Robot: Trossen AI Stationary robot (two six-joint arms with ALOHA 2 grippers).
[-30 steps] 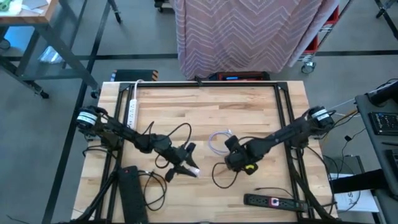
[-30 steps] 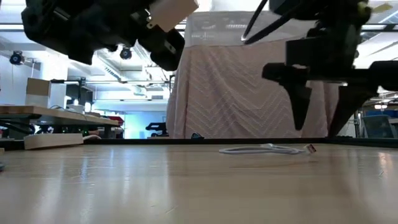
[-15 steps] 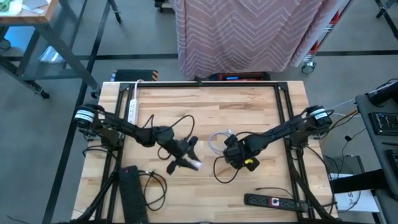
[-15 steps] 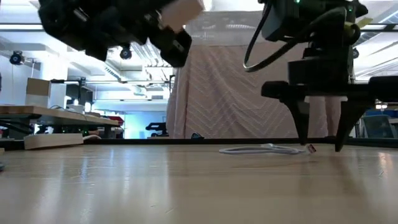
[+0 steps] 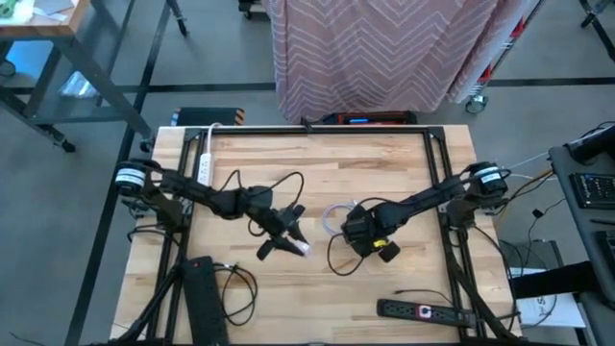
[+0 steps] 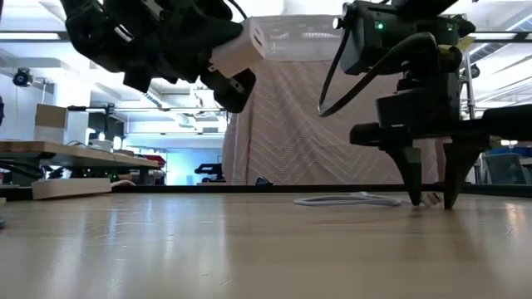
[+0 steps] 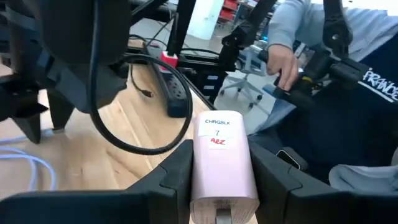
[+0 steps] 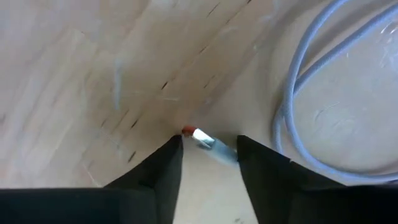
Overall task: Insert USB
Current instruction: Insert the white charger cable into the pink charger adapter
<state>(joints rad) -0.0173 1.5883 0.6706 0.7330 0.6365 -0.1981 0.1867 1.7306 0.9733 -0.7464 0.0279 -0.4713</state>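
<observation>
My left gripper [image 5: 285,237] is shut on a white charger block [image 7: 222,157] labelled "CHRGBLK 7", held above the table's middle; the low view shows the block [image 6: 249,46] high over the wood. A white USB cable [image 5: 336,217] lies coiled on the table, and its metal plug [image 8: 203,138] with an orange tag rests flat on the wood. My right gripper [image 8: 208,163] is open and points down. Its fingertips [image 6: 413,193] stand at table height on either side of the plug [image 6: 429,199]; I see no contact. My left gripper pinches the charger block by its two long side faces [image 7: 198,168], one finger on each side. The labelled end [image 7: 217,127] sticks out beyond the fingertips. The block is lifted clear of the table and tilted.
A black power strip [image 5: 424,311] lies near the table's near right edge, another [image 5: 202,300] at the near left, and a white one [image 5: 204,165] along the far left. Black arm cables [image 5: 252,197] loop over the table. A seated person [image 7: 348,93] shows beyond the table.
My right gripper has come down a little, so its open fingers now straddle the cable's plug at table height. My left gripper has carried the block a little toward the far edge, and the block now sits lower.
</observation>
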